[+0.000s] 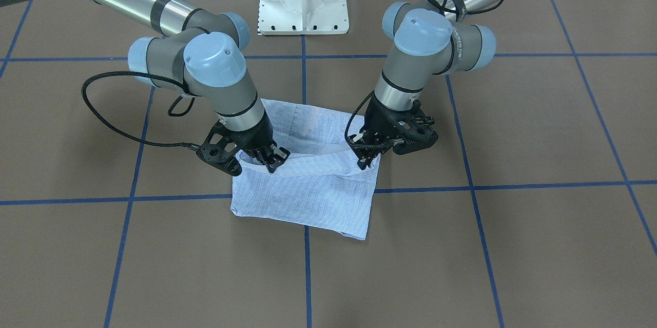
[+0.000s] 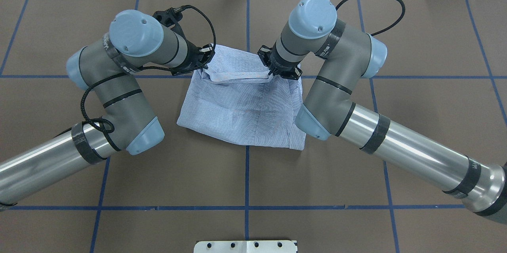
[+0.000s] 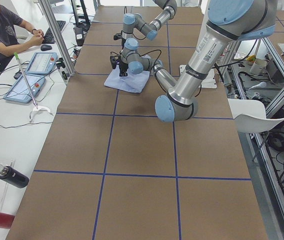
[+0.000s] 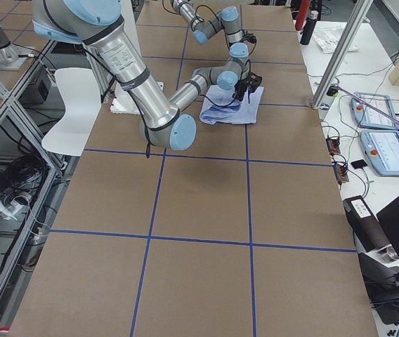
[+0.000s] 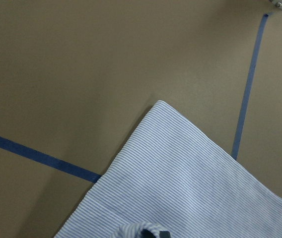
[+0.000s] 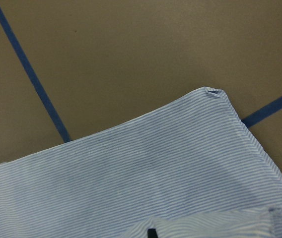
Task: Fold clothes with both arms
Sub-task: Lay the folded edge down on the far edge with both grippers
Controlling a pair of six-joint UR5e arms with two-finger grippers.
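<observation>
Blue-and-white shirt lies in the middle of the brown table, folded to a rough rectangle, over a crossing of the blue tape lines. Nearest to the robot, the white pedestal base shows at the lower border of the overhead view. After a bare strip of table comes the near edge of the shirt, which lies flat. Its corner on the robot's right is just beside a blue joint cap of the right arm.

Farther on, a fold of the cloth is raised a little from the table and drawn as a straight ridge between the two grippers. The left gripper has its fingers pressed together on the left end of this ridge. The right gripper is clamped in the same way on the right end. Both point down onto the cloth.

Beyond the ridge, one more part of the shirt lies flat on the table. Each wrist camera shows striped cloth with one corner on the brown surface.
</observation>
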